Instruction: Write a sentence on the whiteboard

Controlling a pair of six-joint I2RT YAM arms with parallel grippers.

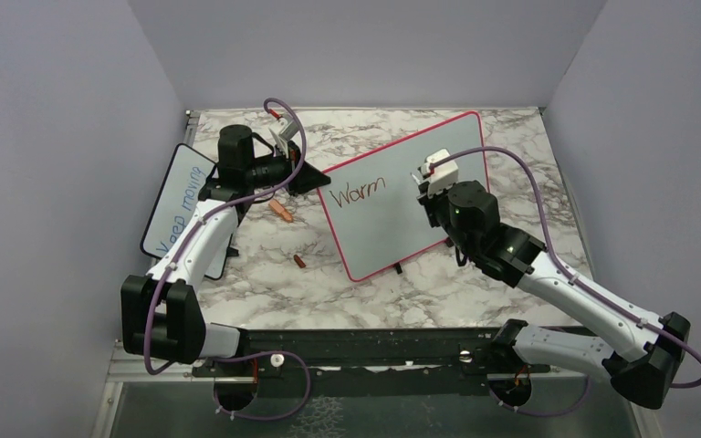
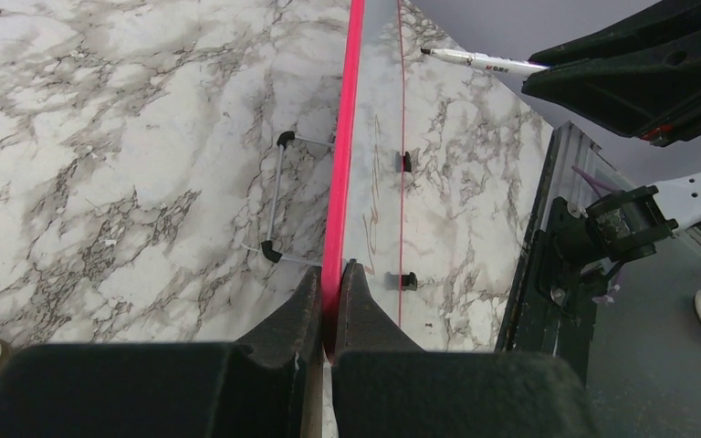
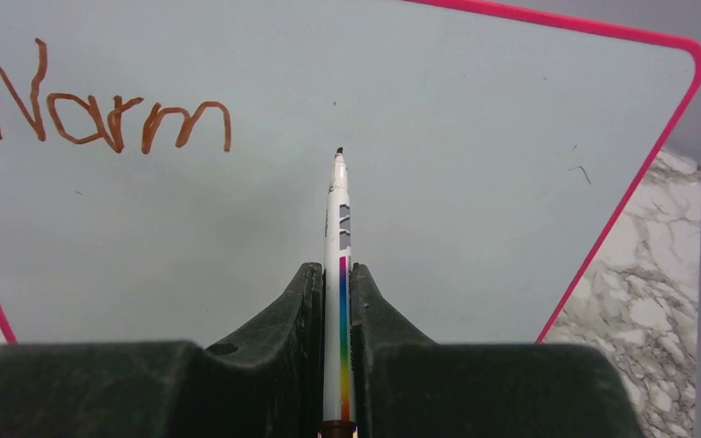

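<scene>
Over at nine o'clock on the marble table point(image 1: 265, 297), a small black-framed board point(image 1: 178, 201) with blue handwriting sits right beside the left arm. Farther in, the left gripper point(image 2: 331, 290) has its fingers pressed hard together on the pink-red frame of the whiteboard point(image 1: 411, 219), pinching its left edge. In the left wrist view the board runs away nearly edge-on, with a wire stand point(image 2: 277, 196) behind it and small black feet point(image 2: 406, 161) along the far rim.

Loose on the marble near that grip is an orange piece point(image 1: 281, 210) at about seven o'clock of the gripper. A smaller red-brown piece point(image 1: 300, 262) lies farther out toward six. Both are clear of the frame.

Centre stage, the whiteboard sits askew in the middle of the table. The sentence point(image 1: 358, 193) reads just "Warm" in red-brown, up at the left of the face.

At three o'clock of that word, the right gripper point(image 3: 336, 292) pinches a white marker point(image 3: 340, 219) with a rainbow stripe tight between its fingers. The tip aims at blank board past the final "m". Whether it touches the surface, I cannot tell.

The right forearm hangs over the board's lower right corner and hides the frame there. A purple cable point(image 1: 529, 182) arcs across the right edge.
</scene>
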